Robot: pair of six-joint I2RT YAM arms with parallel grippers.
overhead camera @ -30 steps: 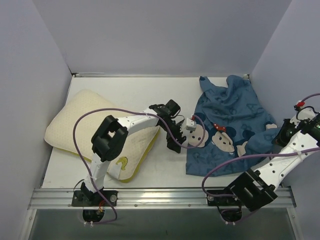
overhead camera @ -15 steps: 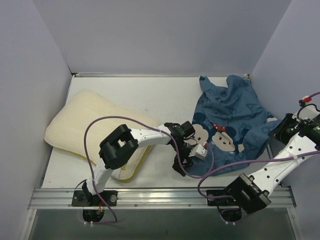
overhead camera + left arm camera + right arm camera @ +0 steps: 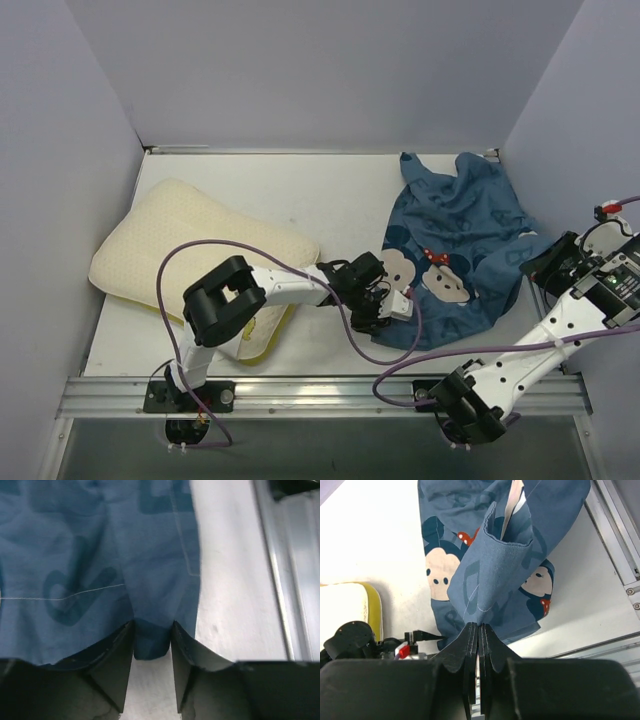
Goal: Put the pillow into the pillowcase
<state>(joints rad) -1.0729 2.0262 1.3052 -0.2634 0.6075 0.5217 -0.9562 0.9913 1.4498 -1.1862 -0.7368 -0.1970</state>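
**Desk:** What did you count on the table?

**Me:** One of each. I had a single flat, cream-white quilted pillow with yellow piping (image 3: 190, 245) lying on the left of the white table (image 3: 330, 200). A single big blue cloth pillowcase printed with mouse faces and red bows (image 3: 460, 235) lay rumpled on the right, well apart from the pillow. Two arms were up, and both were on the pillowcase.

**Desk:** How was the left arm sitting?

**Me:** It reached low and rightward over the pillow's near corner. The left gripper (image 3: 152, 630) was down at the pillowcase's near left edge. Its fingers stood narrow, with a fold of blue cloth filling the gap between them.

**Desk:** And the right?

**Me:** It was stretched out to the table's right side. The right gripper (image 3: 478, 630) had its fingers pinched tight together on the pillowcase's right edge. In my right wrist view the cloth rose from that pinch in a raised fold, with the rest draping down to the table.
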